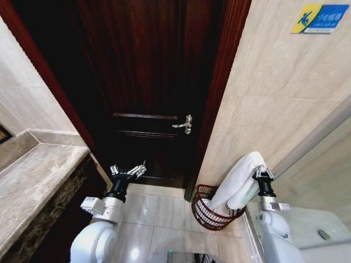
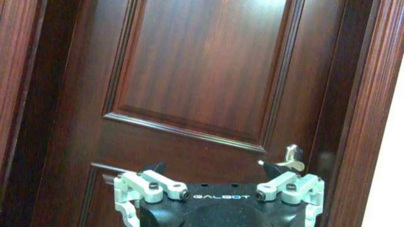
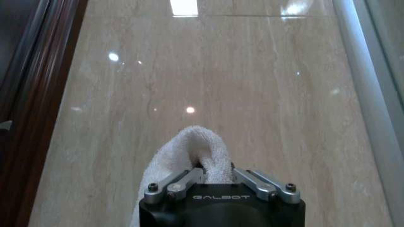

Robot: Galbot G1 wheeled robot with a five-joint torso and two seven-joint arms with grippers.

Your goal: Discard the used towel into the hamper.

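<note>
— Where's the hamper?

— The small round red-brown wire hamper point(image 1: 211, 213) sits on the pale tiled floor point(image 1: 159, 213), tucked in the corner where the dark wooden door point(image 1: 148, 82) meets the beige tiled wall point(image 1: 274, 98).

— Anything in it?

— The lower end of a white terry towel point(image 1: 238, 183) hangs down inside its rim. The upper end is pinched in the right gripper point(image 1: 262, 173), clenched on the fold above the basket, as the right wrist view point(image 3: 202, 163) confirms.

— And the other arm?

— The left gripper point(image 1: 128, 171) is raised near the door, fingers spread apart, holding nothing, below the silver lever handle point(image 1: 184, 124). A marble counter point(image 1: 33, 181) runs along the left.
</note>
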